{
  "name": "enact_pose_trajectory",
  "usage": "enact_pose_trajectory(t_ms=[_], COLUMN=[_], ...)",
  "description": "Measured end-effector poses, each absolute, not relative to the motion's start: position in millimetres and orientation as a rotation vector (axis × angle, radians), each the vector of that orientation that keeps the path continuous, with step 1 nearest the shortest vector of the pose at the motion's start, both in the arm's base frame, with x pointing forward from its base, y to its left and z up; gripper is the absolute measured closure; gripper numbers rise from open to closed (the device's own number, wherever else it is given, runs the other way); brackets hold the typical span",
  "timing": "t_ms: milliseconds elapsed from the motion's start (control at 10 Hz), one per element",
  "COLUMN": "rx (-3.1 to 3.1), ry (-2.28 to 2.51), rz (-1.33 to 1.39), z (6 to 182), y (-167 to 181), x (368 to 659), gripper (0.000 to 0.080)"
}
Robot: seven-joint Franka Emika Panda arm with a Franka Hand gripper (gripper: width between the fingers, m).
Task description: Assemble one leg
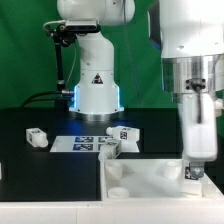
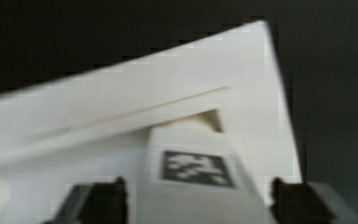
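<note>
Gripper point(image 1: 196, 168) opens around the leg point(image 2: 197, 165) upright over the tabletop point(image 1: 140, 180) corner; keep it vertical, lower slowly.

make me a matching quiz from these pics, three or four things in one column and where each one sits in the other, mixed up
Things:
1. leg in the end effector
2. tabletop
3. marker board
4. loose leg

Places:
A. flat on the black table, in front of the robot base
B. alone on the table, at the exterior view's left
C. upright over the tabletop's near right corner
D. nearest the camera, in the exterior view

Pairs: 1-C, 2-D, 3-A, 4-B
</note>
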State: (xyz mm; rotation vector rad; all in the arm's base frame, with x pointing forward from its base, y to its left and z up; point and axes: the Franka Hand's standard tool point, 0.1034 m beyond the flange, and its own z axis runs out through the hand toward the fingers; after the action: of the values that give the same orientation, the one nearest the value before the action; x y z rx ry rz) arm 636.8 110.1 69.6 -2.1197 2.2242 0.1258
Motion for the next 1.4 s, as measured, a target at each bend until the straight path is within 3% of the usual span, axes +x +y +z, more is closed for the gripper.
enact_pose_trajectory(t_ms=[100,200,300,600,800,1000,1100,1200,1300,1400], rx=[-2.309,-2.467,-2.479,-2.677,-2.906,-2.895,-2.891,-2.818,-2.781,-2.757], ry=[2.026,1.832,1.807,1.502,1.133,1.149,1.158,1.311,1.390,1.437], rz=[0.142,0.185,0.168,0.145,-0.021,-0.049,-0.049,-0.043,-0.038,-0.036], z=[70.1,67.9,67.3,66.5,70.0,67.6,67.6,67.5,67.0,66.8], y=[107.8,110.0,113.4,109.9,116.4,117.0,117.1,118.7,118.5,118.4], x=[636.1,629.7,628.5,628.5,640.9,640.7,640.7,640.5,639.8,639.5], gripper=[0.0275,0.0176,0.0158,0.0151,0.0150,0.0150,0.0262,0.0262,0.0447,0.0514])
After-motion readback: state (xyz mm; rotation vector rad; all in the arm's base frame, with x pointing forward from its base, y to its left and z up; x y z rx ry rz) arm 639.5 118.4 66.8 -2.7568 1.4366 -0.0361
